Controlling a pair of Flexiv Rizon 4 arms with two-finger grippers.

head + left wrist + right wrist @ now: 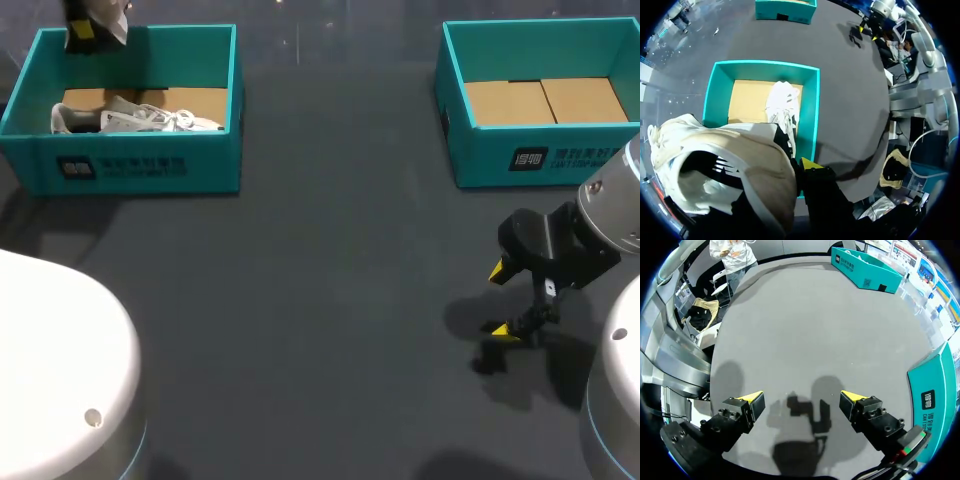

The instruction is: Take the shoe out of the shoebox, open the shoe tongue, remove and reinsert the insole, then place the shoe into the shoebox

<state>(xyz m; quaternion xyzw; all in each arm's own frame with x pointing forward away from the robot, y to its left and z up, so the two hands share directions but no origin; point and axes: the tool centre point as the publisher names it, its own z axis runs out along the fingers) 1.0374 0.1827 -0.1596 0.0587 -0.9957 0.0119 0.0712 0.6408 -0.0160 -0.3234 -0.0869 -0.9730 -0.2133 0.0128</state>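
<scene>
The white shoe (135, 118) is sitting inside the left shoebox (120, 170), lying lengthwise close to the box's near wall, with its laces trailing loose toward one end. The left hand (90, 30) is hanging over the far wall of that box. From its own wrist view a pale fabric wrapping (730, 165) is covering most of it, but it is nearly closed.

The shoe is looking like a light, soft thing. My guess is the upper is going to give under a squeeze while the sole holds stiff. The best place to take hold seems to be the heel collar or across the sides at midfoot, clear of those laces, which could be snagging on the box wall.

Over on the other side, the right hand (502, 300) is hovering above the bare grey bench (320, 300), spread wide and holding nothing. It is near the second shoebox (540, 160). That box is showing only its brown cardboard floor (545, 100). The left box is carrying the same cardboard under the shoe.
</scene>
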